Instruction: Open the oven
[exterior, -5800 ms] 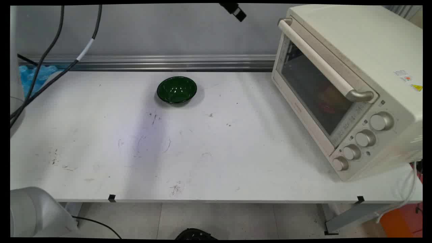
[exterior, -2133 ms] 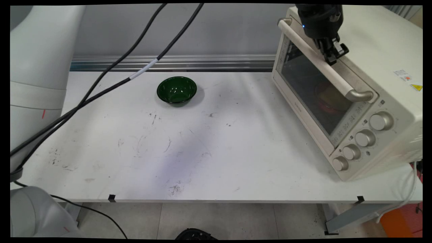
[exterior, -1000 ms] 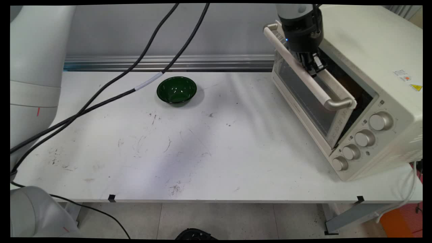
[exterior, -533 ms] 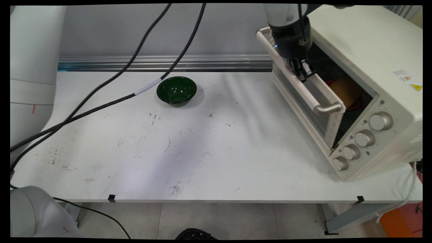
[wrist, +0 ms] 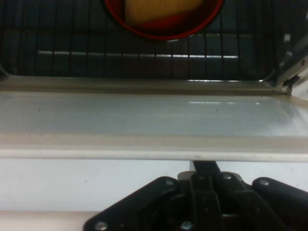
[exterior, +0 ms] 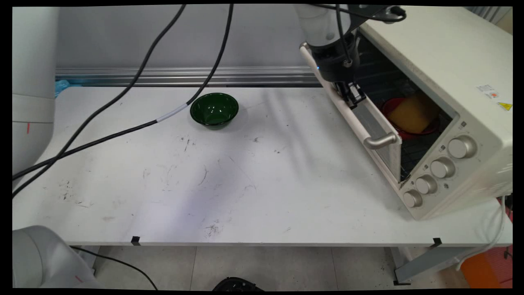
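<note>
A cream toaster oven (exterior: 450, 61) stands at the table's right, its door (exterior: 382, 153) swung partly down. My gripper (exterior: 353, 97) is shut, its closed fingers hooked against the door's cream handle bar (exterior: 370, 132) near its middle. In the hand view the door's top edge runs across just above my gripper (wrist: 204, 168), with the door's inner face (wrist: 144, 110) beyond it. Inside, on the wire rack, sits a red dish (exterior: 392, 105) holding a yellow block (exterior: 411, 114); the hand view also shows the red dish (wrist: 163, 34) at its top edge.
A dark green bowl (exterior: 214, 108) stands on the white table (exterior: 245, 184) towards the back middle. Black cables (exterior: 123, 92) hang across the left half. The oven's knobs (exterior: 442, 167) face the front left. A metal rail (exterior: 184, 76) runs along the wall.
The gripper came down from the top edge to the oven's handle. Since then it has pulled the handle left and down, and the door has swung open, uncovering the red dish.
</note>
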